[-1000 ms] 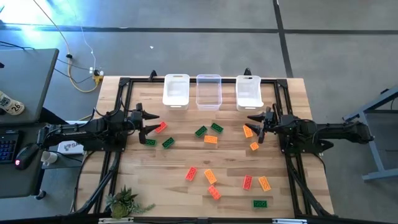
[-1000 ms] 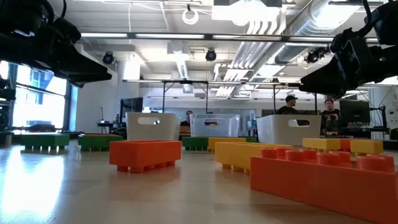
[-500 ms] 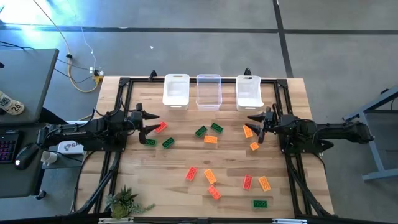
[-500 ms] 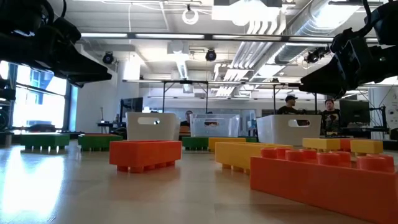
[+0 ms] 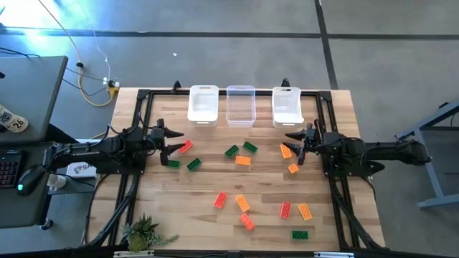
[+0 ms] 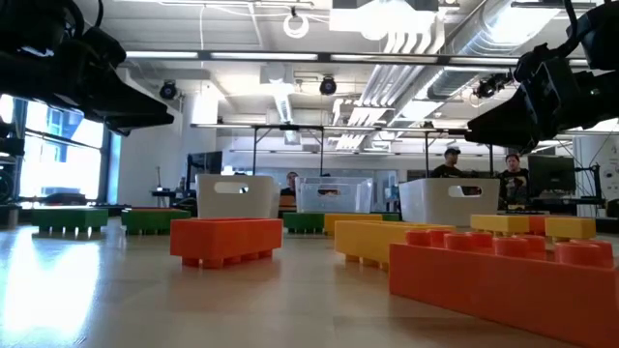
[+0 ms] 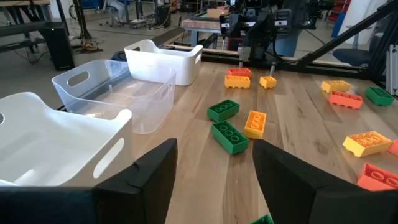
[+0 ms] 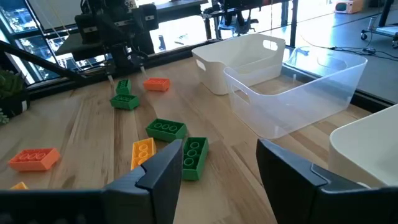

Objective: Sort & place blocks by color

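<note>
Green, red and orange studded blocks lie scattered flat on the wooden table (image 5: 215,236): two green (image 5: 231,151) and one orange (image 5: 243,160) in the middle, a red one (image 5: 186,147) and two green near my left gripper, orange ones (image 5: 286,151) near my right gripper, several near the front edge. My left gripper (image 5: 174,143) is open above the table's left side, touching nothing. My right gripper (image 5: 295,145) is open at the right side, touching nothing. Three bins (image 5: 240,105) stand in a row at the far edge.
The two outer bins (image 5: 203,104) (image 5: 287,105) are white, the middle one clear. A black metal frame (image 5: 140,107) runs round the table. A small plant (image 5: 143,231) sits at the near left corner. People stand in the room beyond (image 6: 451,164).
</note>
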